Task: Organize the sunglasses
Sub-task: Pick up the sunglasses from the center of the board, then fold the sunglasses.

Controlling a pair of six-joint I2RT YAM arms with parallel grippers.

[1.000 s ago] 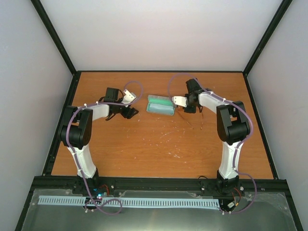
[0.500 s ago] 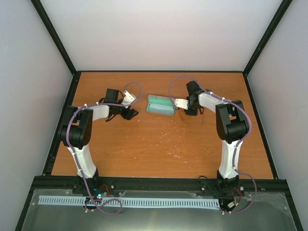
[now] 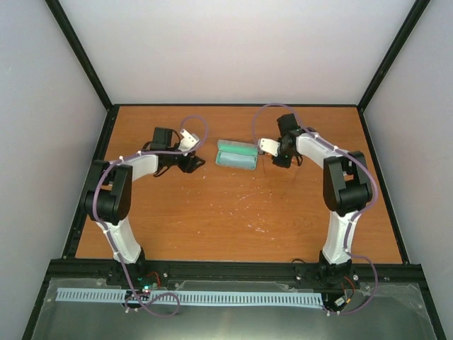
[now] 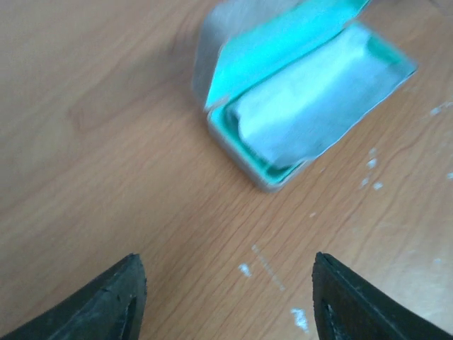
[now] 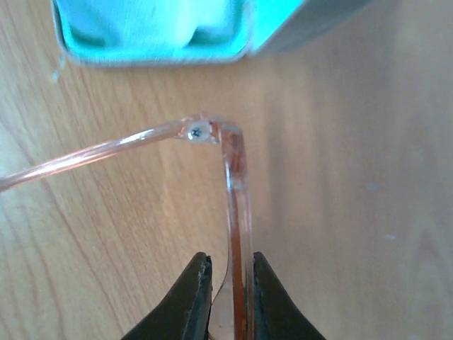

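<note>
The sunglasses (image 5: 237, 184) are thin and reddish-brown. My right gripper (image 5: 232, 290) is shut on their frame near the hinge, and one slender arm (image 5: 92, 152) sticks out to the left above the table. In the top view this gripper (image 3: 277, 160) hangs just right of the open grey box (image 3: 236, 155) with green lining. The box (image 5: 156, 32) holds a pale cloth (image 4: 304, 99). My left gripper (image 4: 226, 297) is open and empty, low over the wood in front of the box (image 4: 297, 92); in the top view it (image 3: 192, 163) is left of the box.
The orange-brown wooden table (image 3: 233, 212) has white scuff marks near its middle. A black frame rail (image 3: 233, 269) runs along the near edge. Pale walls close in the sides and back.
My right gripper has moved back and slightly up with the sunglasses, staying beside the box's right end. My left arm has risen slightly.
</note>
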